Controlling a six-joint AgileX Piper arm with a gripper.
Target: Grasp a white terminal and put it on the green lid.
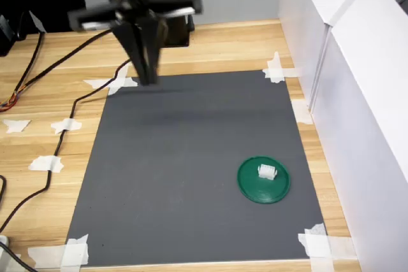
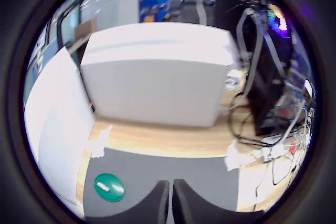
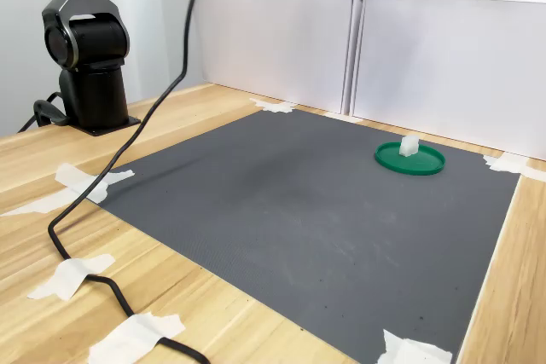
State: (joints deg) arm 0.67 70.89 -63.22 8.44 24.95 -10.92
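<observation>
I see the wooden tabletop (image 1: 210,46) carrying a taped-down grey mat (image 1: 191,170). My end effector (image 1: 148,74) hangs high over the mat's far edge, fingers pressed together and empty. The green lid (image 1: 263,181) sits near the first exterior view's right, the white terminal (image 1: 266,171) resting on it.

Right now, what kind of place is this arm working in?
Probably a lab or office test bench: a wooden table with a grey mat taped down by white tape, white partition boards around it, and loose cables. The wrist view shows computer gear behind.
</observation>
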